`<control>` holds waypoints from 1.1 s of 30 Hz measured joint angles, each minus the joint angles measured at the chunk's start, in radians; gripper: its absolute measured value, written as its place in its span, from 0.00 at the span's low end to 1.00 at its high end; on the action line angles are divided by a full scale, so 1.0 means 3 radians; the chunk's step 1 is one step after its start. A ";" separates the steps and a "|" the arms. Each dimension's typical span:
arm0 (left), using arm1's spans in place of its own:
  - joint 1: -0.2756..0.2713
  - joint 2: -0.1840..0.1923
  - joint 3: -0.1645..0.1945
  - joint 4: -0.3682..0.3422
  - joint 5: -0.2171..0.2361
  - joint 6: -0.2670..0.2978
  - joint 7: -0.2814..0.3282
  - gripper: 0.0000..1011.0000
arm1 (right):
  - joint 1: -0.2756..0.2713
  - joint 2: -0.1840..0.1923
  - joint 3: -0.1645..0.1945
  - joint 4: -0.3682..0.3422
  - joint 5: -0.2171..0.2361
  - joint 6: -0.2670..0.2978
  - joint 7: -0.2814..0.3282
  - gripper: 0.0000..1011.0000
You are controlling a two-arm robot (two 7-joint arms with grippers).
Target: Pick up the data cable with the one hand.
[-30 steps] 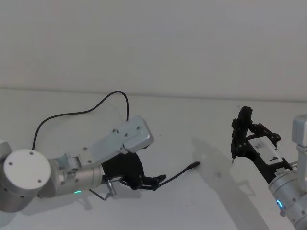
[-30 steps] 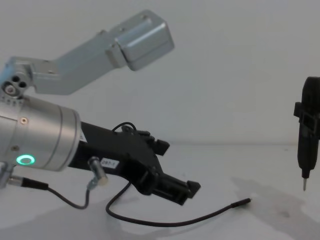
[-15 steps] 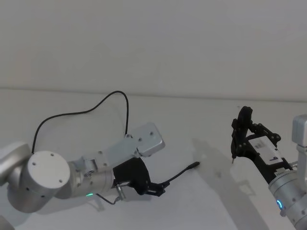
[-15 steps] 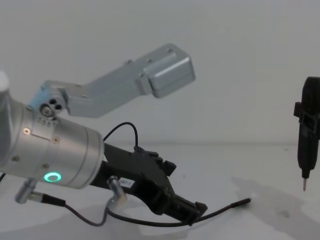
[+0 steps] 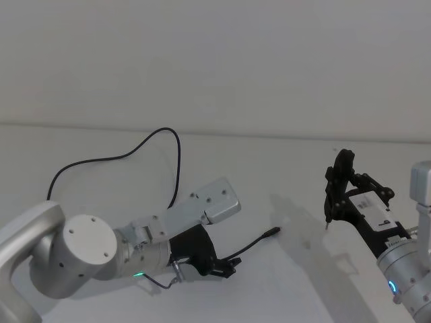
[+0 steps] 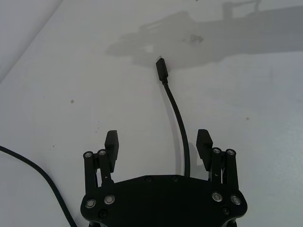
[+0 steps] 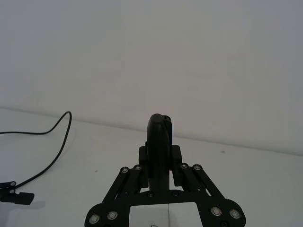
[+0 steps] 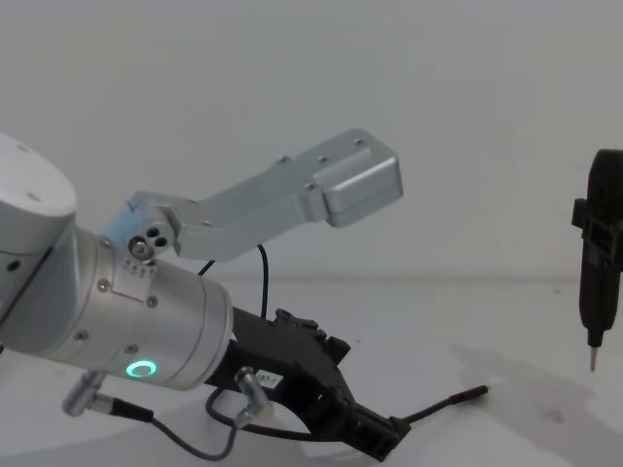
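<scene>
Lower and farther forward than before, my left pincer is spread wide astride the data cable, its plug lying ahead of the tips; contact seems not made yet. Closing and lifting remain. My right pincer, parked far aside, clamps a pen-like tool

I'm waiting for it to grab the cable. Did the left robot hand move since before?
Yes. In the chest view the left gripper has dropped toward the table, from above the cable plug, which stayed put, to below it.
</scene>
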 joint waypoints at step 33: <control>-0.0007 -0.0113 -0.0010 0.0104 0.0121 0.0047 0.0020 0.76 | 0.0000 0.0000 0.0000 0.0000 0.0000 0.0000 0.0000 0.27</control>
